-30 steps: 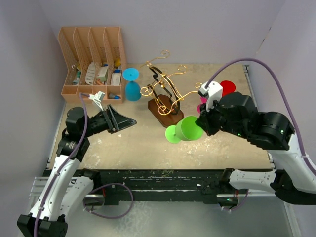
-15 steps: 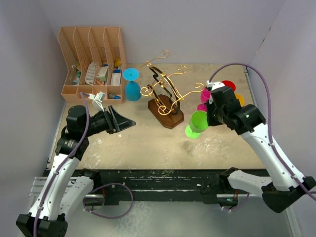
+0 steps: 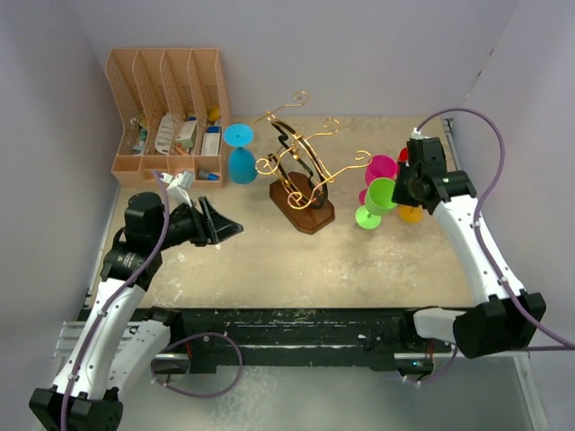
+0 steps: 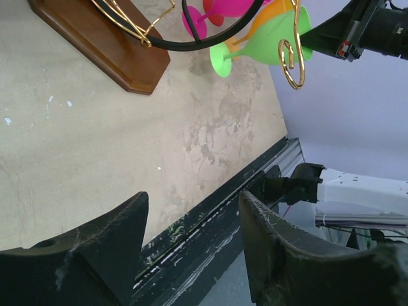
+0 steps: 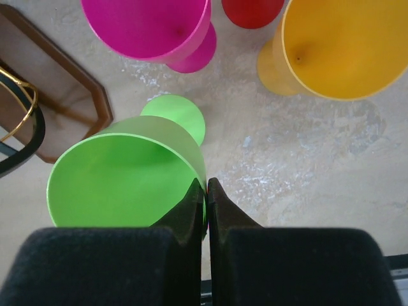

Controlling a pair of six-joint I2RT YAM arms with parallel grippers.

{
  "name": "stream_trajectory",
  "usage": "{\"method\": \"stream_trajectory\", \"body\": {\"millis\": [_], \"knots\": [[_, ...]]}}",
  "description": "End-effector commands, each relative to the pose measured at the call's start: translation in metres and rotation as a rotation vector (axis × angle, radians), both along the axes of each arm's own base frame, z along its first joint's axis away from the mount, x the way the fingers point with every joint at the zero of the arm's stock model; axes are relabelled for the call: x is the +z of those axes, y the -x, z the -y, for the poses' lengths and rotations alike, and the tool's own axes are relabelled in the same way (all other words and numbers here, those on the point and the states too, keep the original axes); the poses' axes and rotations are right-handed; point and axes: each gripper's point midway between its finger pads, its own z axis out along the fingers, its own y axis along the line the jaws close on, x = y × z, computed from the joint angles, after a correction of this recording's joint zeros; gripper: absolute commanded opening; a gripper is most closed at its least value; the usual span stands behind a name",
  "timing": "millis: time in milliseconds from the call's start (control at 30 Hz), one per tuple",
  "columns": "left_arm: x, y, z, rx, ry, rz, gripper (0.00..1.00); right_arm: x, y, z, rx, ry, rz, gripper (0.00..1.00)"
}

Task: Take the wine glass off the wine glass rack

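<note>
Right gripper clamps the rim of a tilted green glass, right of the rack, beside a pink glass; left gripper gapes wide, holding nothing

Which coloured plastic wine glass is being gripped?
The lime-green plastic wine glass, rim pinched by the right gripper; pink glass, yellow glass, red glass, blue glass stand free.

1 high view covers the whole desk; left wrist looks right, right wrist closely down, both showing the green wine glass.
</note>
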Motion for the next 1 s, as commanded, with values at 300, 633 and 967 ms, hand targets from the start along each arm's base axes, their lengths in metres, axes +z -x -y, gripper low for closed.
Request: {"method": "stream_trajectory", "body": {"millis": [300,633,967], "knots": [[-0.007,-0.014,-0.019,0.061,-0.145,0.100,0.61,-0.015,-0.026,0.018,-0.166,-0.020,0.045,0.00],[-0.008,-0.013,-0.017,0.047,-0.141,0.096,0.61,-0.037,-0.024,0.047,-0.254,-0.027,0.012,0.00],[-0.010,-0.014,-0.017,0.046,-0.138,0.086,0.61,-0.052,-0.028,0.050,-0.263,-0.029,-0.003,0.00]]}}
